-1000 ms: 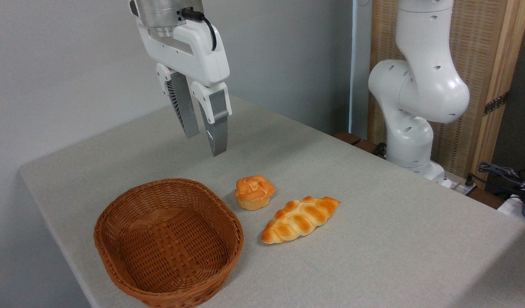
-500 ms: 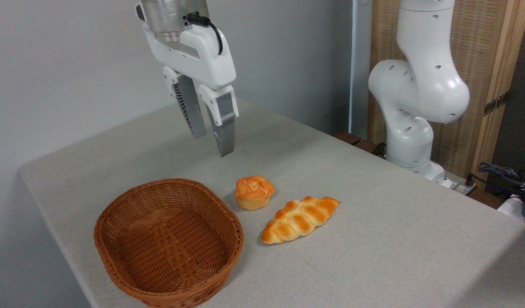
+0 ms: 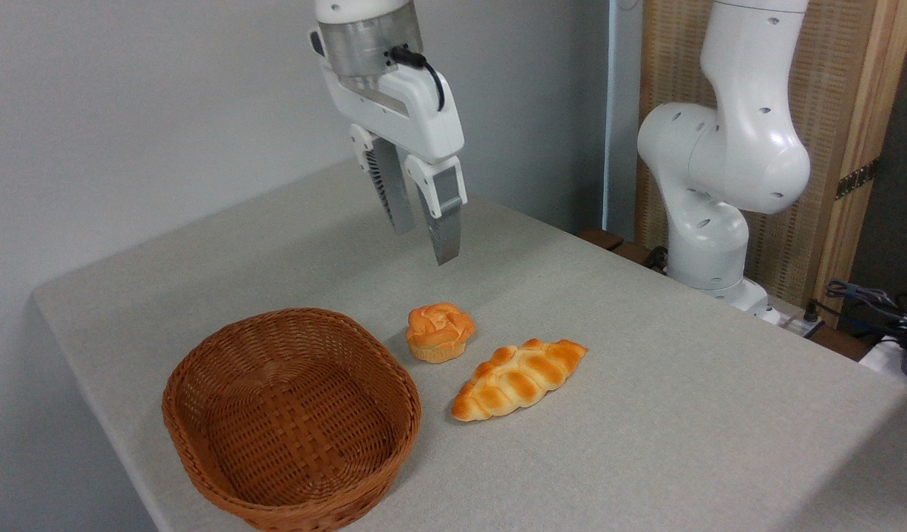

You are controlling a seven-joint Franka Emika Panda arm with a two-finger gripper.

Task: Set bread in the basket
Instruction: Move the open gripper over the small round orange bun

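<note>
The bread (image 3: 439, 332), a small round bun with an orange knotted top and paler ridged base, sits on the table just right of the basket (image 3: 290, 417). The basket is brown woven wicker, shallow and oval, with nothing in it. My gripper (image 3: 424, 241) hangs in the air above and slightly behind the bun, pointing down. Its two grey fingers stand apart with nothing between them.
A longer braided golden loaf (image 3: 518, 377) lies right of the bun, close to it. The grey table (image 3: 645, 414) ends at an edge on the left and back. The arm's white base (image 3: 719, 192) stands at the back right, with cables (image 3: 871, 303) beyond it.
The gripper has travelled to the right, from above the basket's far rim to above the bun. Its fingers stay apart. Bun, loaf and basket have not moved.
</note>
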